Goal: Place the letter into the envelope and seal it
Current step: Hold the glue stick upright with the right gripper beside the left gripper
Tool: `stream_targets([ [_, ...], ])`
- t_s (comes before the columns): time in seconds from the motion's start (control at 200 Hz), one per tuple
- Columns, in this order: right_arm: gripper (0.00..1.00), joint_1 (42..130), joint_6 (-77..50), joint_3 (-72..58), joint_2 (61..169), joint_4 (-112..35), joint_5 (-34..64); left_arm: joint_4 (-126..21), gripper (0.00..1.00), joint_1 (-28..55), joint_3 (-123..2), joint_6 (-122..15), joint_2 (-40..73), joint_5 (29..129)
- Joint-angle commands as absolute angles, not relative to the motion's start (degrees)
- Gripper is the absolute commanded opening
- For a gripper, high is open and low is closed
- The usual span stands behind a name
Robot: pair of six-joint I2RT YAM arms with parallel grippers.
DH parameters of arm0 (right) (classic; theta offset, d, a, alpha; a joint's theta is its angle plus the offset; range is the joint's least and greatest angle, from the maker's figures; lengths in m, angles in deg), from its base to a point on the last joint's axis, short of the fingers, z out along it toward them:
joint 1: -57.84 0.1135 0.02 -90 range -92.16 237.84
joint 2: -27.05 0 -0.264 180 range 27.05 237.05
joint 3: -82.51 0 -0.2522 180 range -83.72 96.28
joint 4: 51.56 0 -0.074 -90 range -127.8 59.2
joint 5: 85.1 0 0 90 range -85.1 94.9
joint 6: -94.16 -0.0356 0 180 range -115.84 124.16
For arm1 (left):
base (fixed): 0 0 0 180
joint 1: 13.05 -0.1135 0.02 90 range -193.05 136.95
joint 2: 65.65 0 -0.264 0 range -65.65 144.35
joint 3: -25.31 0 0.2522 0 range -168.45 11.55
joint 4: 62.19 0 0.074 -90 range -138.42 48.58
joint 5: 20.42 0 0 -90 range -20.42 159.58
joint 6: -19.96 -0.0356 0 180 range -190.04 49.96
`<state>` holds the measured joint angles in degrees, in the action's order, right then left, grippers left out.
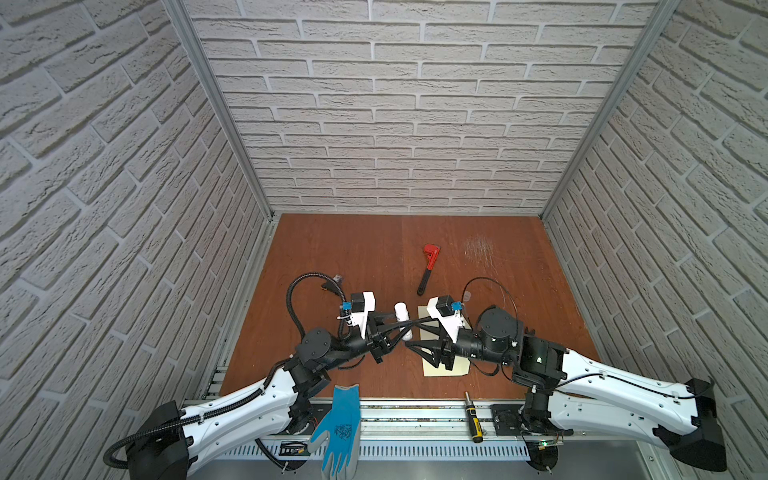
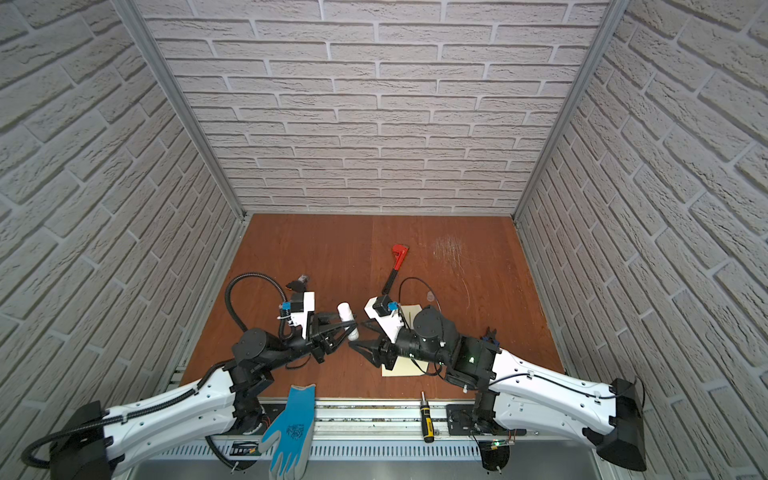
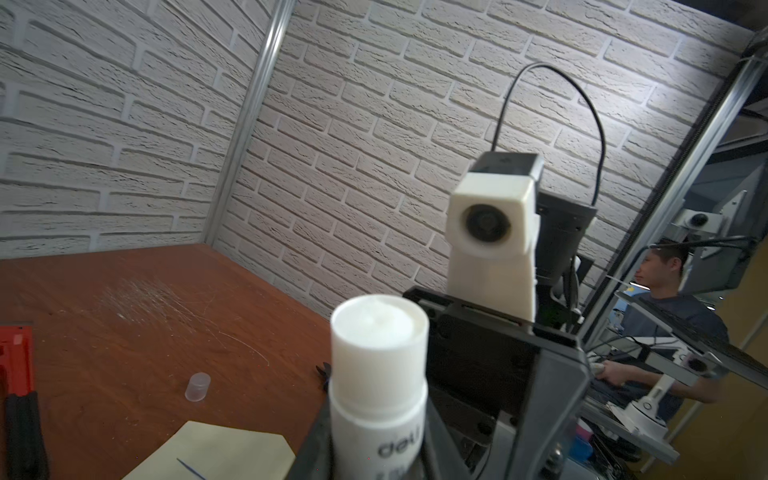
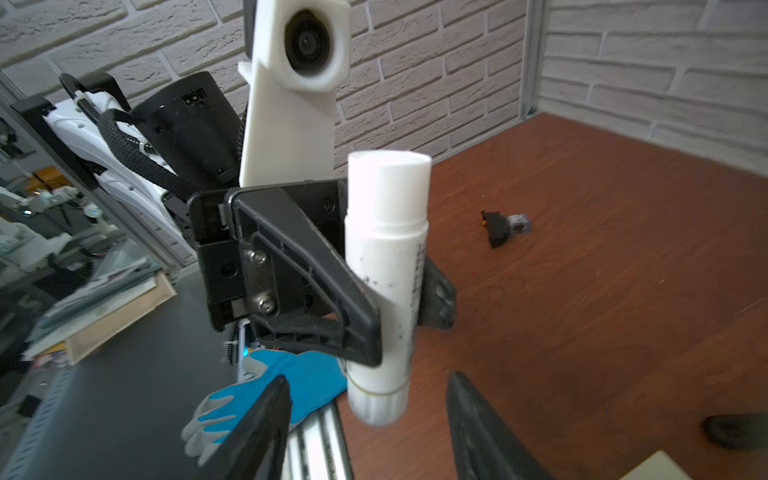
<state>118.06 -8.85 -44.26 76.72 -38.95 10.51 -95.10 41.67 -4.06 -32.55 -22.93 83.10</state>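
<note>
The envelope (image 1: 459, 365) lies largely hidden beneath the right arm (image 1: 496, 328) in both top views; only its near strip and one far corner show. In the left wrist view the lower edge of the frame cuts off the envelope, a blue mark (image 3: 189, 467) on it and the base of the glue stick (image 3: 378, 399). The left edge clips the red pipe wrench (image 3: 16, 349). In the right wrist view the glue stick's print is too blurred to read, and a dark item (image 4: 733, 430) at lower right is unidentifiable. A small black part (image 1: 331, 284) right of centre is too small to name.
</note>
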Motion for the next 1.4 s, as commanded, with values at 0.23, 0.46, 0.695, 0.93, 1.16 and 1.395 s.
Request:
stream_targets([
  [0.23,0.72,130.72,7.61,-51.82,80.8,-61.29,-20.11,-96.52,0.0,48.3,-6.13,-40.83,-24.95,50.94],
  [0.46,0.7,136.24,16.04,-51.62,92.45,-79.99,-34.25,-105.15,0.0,50.21,-7.07,-39.9,-16.1,48.59],
  [0.695,0.67,136.24,17.79,-52.81,95.77,-90.17,-41.6,-106.59,0.0,51.55,-7.61,-39.46,-14.77,48.39],
  [0.93,0.6,136.24,17.0,-52.59,95.96,-86.87,-43.12,-105.36,0.0,51.73,-7.61,-38.84,-16.17,48.93],
  [1.16,0.54,136.24,16.12,-53.64,93.25,-82.02,-43.06,-103.9,0.0,51.73,-6.82,-39.0,-18.91,48.84],
  [1.395,0.52,136.06,15.41,-54.09,89.89,-77.11,-41.59,-101.79,0.0,51.73,-6.48,-38.07,-20.2,48.93],
])
